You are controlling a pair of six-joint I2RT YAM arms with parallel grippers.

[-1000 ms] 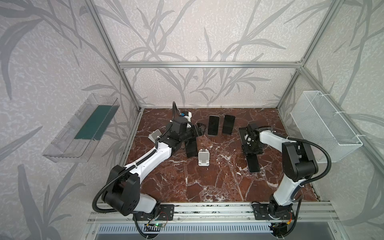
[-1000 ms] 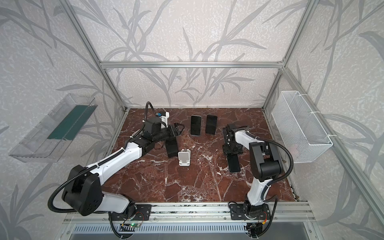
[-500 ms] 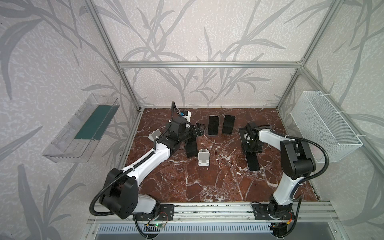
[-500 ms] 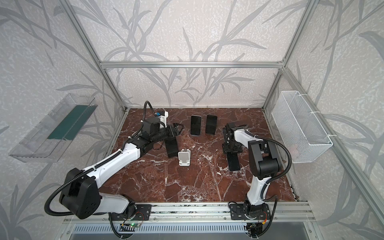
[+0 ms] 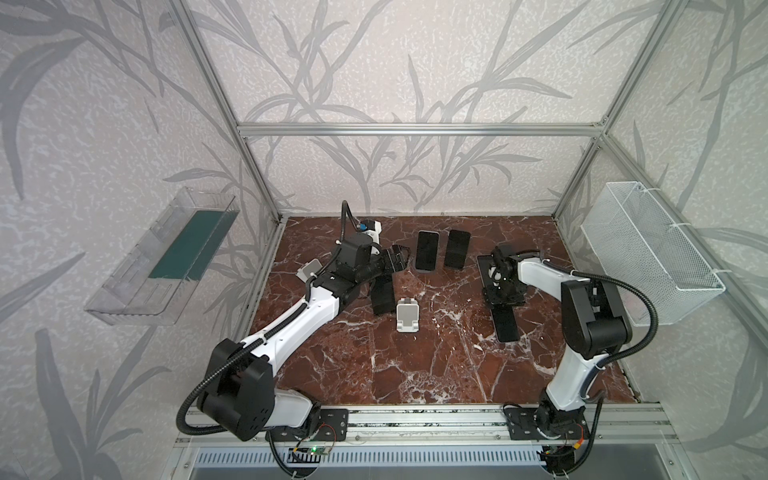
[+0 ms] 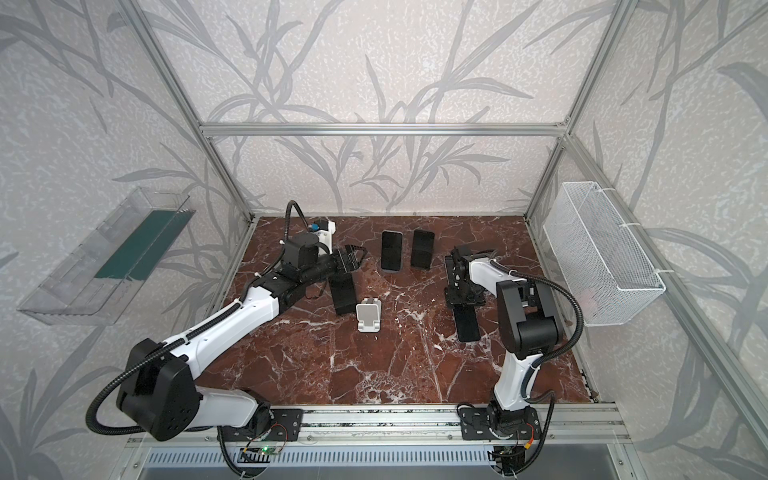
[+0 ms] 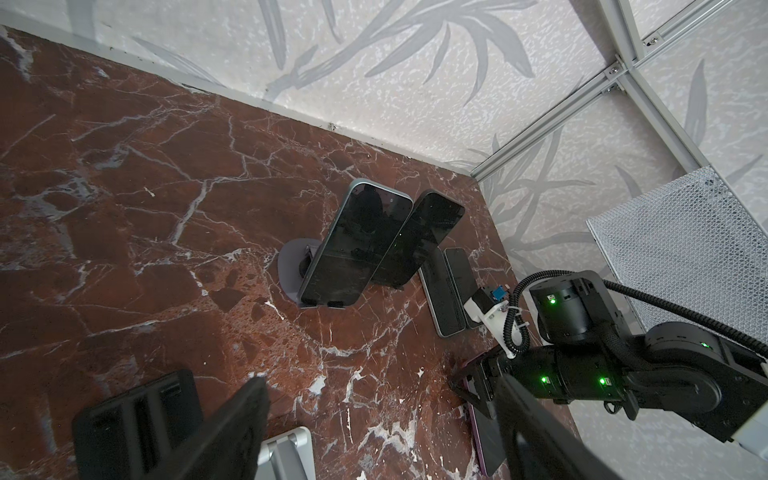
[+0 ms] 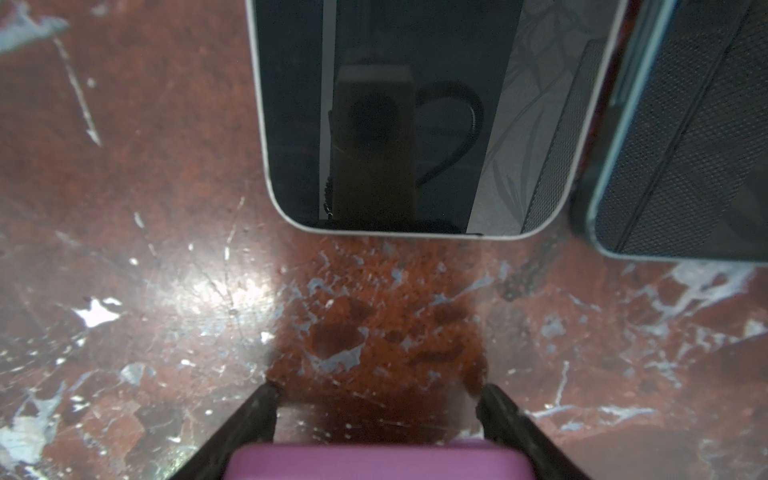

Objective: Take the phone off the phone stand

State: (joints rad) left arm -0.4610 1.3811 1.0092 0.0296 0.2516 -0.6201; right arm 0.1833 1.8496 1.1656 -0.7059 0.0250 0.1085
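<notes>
Drop-off, probably: right end effector straddled purple phone, grip unclear; left end effector, spread, needed to lift the 12 o'clock blue-edged phone.

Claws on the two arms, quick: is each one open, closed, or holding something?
Left claw: open, holding nothing.
Right claw: open, astride the flat purple phone.

Phone on stand back centre; second phone just right; empty stand before them.
</notes>
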